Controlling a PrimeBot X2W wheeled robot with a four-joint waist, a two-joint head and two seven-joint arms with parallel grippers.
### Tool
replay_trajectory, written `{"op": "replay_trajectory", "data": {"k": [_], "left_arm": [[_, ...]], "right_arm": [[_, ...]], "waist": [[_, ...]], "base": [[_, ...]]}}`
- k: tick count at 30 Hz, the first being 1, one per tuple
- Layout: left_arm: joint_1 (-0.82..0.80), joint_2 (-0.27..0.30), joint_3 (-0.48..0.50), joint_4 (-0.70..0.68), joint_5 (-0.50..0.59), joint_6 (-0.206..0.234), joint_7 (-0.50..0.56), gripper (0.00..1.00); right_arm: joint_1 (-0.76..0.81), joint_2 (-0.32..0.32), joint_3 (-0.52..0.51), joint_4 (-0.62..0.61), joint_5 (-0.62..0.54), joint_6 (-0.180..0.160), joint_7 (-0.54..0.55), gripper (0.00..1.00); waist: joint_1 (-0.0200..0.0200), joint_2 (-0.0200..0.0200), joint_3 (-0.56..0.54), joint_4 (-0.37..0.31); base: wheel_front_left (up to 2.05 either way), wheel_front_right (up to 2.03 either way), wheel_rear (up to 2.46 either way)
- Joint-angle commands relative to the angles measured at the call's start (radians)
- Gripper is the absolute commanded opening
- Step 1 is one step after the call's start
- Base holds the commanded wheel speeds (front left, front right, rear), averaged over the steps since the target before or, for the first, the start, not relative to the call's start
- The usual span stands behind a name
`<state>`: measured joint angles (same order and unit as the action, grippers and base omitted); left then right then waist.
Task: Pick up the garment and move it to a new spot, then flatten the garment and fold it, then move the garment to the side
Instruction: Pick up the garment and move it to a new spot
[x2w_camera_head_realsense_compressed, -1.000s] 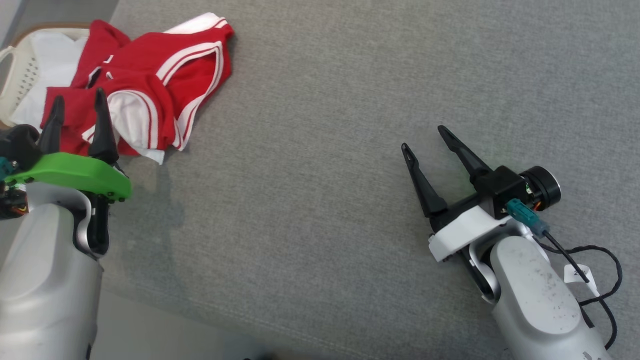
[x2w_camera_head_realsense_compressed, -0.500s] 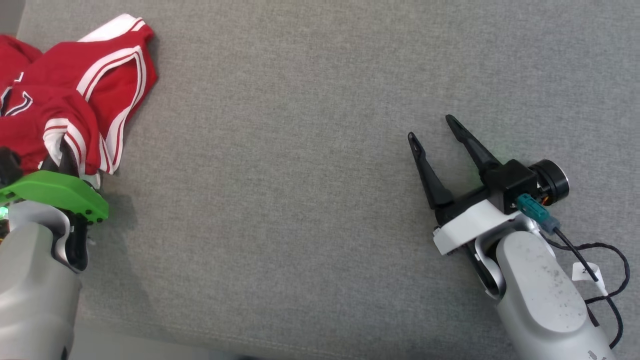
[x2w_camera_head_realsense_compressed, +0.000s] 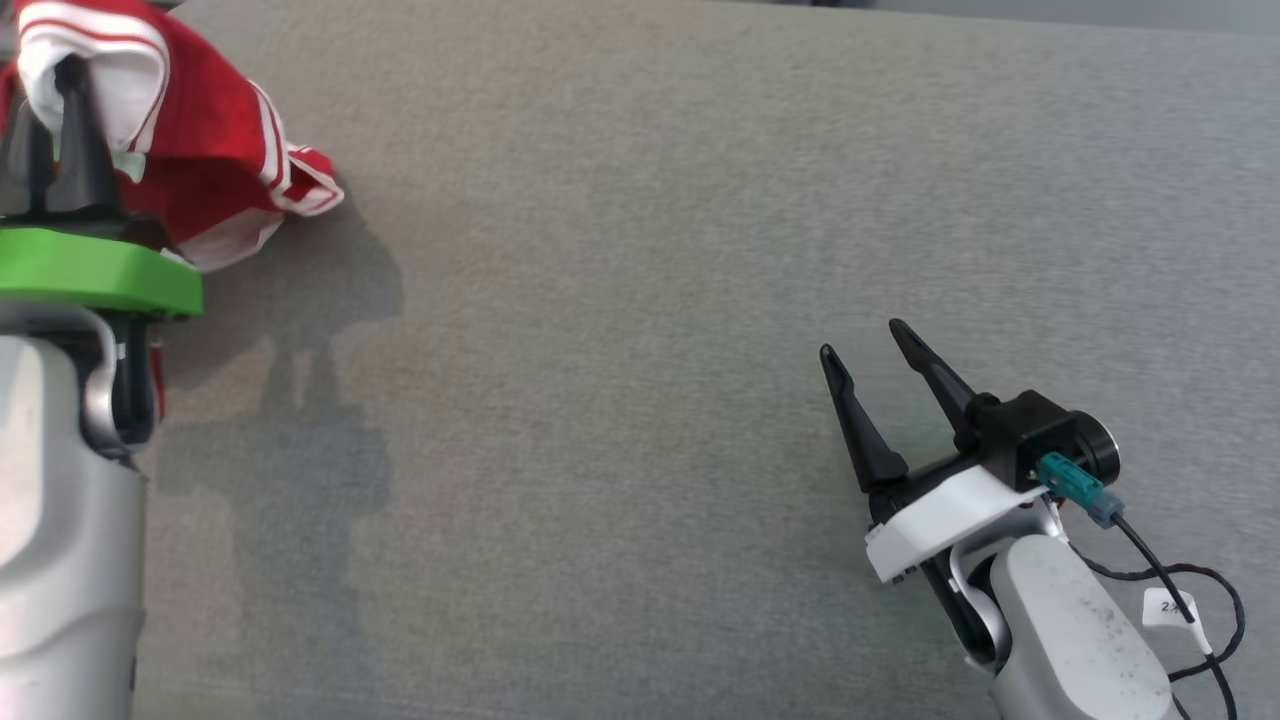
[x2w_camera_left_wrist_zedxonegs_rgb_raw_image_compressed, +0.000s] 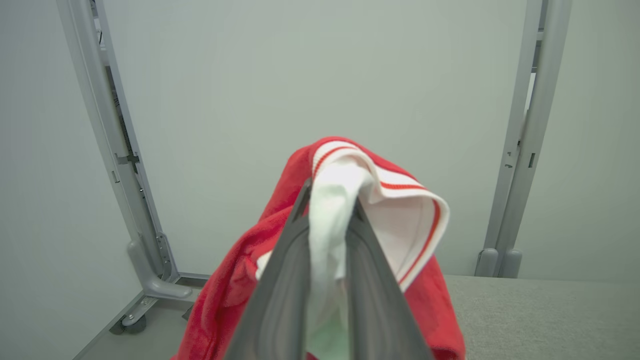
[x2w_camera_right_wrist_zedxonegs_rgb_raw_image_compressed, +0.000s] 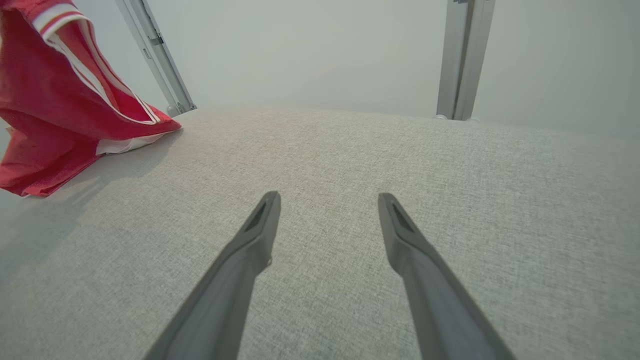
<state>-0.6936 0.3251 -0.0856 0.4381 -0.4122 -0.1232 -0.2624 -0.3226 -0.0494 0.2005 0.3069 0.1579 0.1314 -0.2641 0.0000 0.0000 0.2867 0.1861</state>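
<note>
Two robot arms reached over a grey, fabric-covered surface (x2w_camera_head_realsense_compressed: 640, 300). At the far upper left of the head view, the left gripper (x2w_camera_head_realsense_compressed: 55, 100) pointed upward behind a bright green wrist mount (x2w_camera_head_realsense_compressed: 90, 275). Its two dark fingers were pinched tight on a white, red-striped band of the garment (x2w_camera_head_realsense_compressed: 220, 140).

In the left wrist view, the left gripper (x2w_camera_left_wrist_zedxonegs_rgb_raw_image_compressed: 331, 197) had that white cloth squeezed between its fingers, and the red garment (x2w_camera_left_wrist_zedxonegs_rgb_raw_image_compressed: 240, 280) draped down on both sides of them. Behind it stood a pale wall panel (x2w_camera_left_wrist_zedxonegs_rgb_raw_image_compressed: 320, 75) and two grey metal posts (x2w_camera_left_wrist_zedxonegs_rgb_raw_image_compressed: 520, 150).

In the right wrist view, the garment (x2w_camera_right_wrist_zedxonegs_rgb_raw_image_compressed: 45, 100) hung at the upper left, and its lower folds touched the surface (x2w_camera_right_wrist_zedxonegs_rgb_raw_image_compressed: 350, 150) near that edge.

The right gripper (x2w_camera_head_realsense_compressed: 862, 340) sat at the lower right of the head view, well apart from the garment. Its fingers were spread and empty, hovering just above bare fabric; the right wrist view showed the same gap in the right gripper (x2w_camera_right_wrist_zedxonegs_rgb_raw_image_compressed: 328, 196). A black cable (x2w_camera_head_realsense_compressed: 1190, 590) with a small white tag (x2w_camera_head_realsense_compressed: 1168, 606) looped beside the right forearm.
</note>
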Motion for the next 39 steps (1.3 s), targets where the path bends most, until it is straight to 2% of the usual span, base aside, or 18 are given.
{"op": "replay_trajectory", "data": {"k": [1, 9, 15, 20, 21, 22, 23, 26, 29, 39], "left_arm": [[0.013, -0.016, -0.014, -0.021, 0.014, -0.005, -0.003, 0.0], [-0.031, -0.125, -0.18, -0.084, 0.0, -0.009, -0.003, 0.0], [-0.083, -0.199, -0.346, -0.008, -0.04, -0.009, -0.003, 0.0], [-0.127, -0.239, -0.446, 0.116, -0.072, -0.008, -0.002, 0.0], [-0.135, -0.247, -0.457, 0.141, -0.077, -0.008, -0.002, 0.03], [-0.137, -0.251, -0.463, 0.163, -0.078, -0.008, -0.002, 0.39], [-0.139, -0.255, -0.47, 0.18, -0.074, -0.008, -0.002, 1.0], [-0.115, -0.26, -0.476, 0.214, -0.051, -0.009, -0.002, 1.0], [-0.072, -0.26, -0.441, 0.219, -0.037, -0.002, -0.002, 1.0], [0.136, -0.249, -0.222, 0.116, 0.037, 0.026, -0.002, 1.0]], "right_arm": [[0.017, -0.003, 0.002, -0.004, 0.014, -0.001, 0.0, 1.0], [0.019, -0.003, 0.028, -0.022, 0.054, -0.001, 0.0, 1.0], [0.013, -0.003, 0.039, -0.03, 0.081, -0.001, 0.0, 1.0], [0.016, -0.002, 0.039, -0.037, 0.095, -0.001, 0.0, 1.0], [0.017, -0.002, 0.037, -0.038, 0.099, -0.001, 0.0, 1.0], [0.018, -0.002, 0.037, -0.038, 0.101, -0.001, 0.0, 1.0], [0.019, -0.002, 0.036, -0.039, 0.104, -0.001, 0.0, 1.0], [0.027, -0.002, 0.025, -0.042, 0.108, -0.001, 0.0, 1.0], [0.027, -0.002, 0.013, -0.04, 0.107, -0.001, 0.0, 1.0], [0.05, -0.003, -0.027, -0.016, 0.076, -0.001, 0.0, 1.0]], "waist": [[0.0, 0.0, -0.079, -0.109], [0.0, 0.0, -0.074, -0.307], [0.0, 0.0, -0.038, -0.453], [0.0, 0.0, -0.006, -0.532], [0.0, 0.0, -0.001, -0.541], [0.0, 0.0, 0.002, -0.547], [0.0, 0.0, 0.004, -0.55], [0.0, 0.0, 0.009, -0.547], [0.0, 0.0, 0.005, -0.523], [0.0, 0.0, -0.063, -0.398]], "base": [[0.0, 0.0, 0.0], [0.0, 0.0, 0.0], [0.0, 0.0, 0.0], [0.0, 0.0, 0.0], [0.0, 0.0, 0.0], [0.0, 0.0, 0.0], [0.0, 0.0, 0.0], [0.0, 0.0, 0.0], [0.0, 0.0, 0.0], [0.0, 0.0, 0.0]]}}
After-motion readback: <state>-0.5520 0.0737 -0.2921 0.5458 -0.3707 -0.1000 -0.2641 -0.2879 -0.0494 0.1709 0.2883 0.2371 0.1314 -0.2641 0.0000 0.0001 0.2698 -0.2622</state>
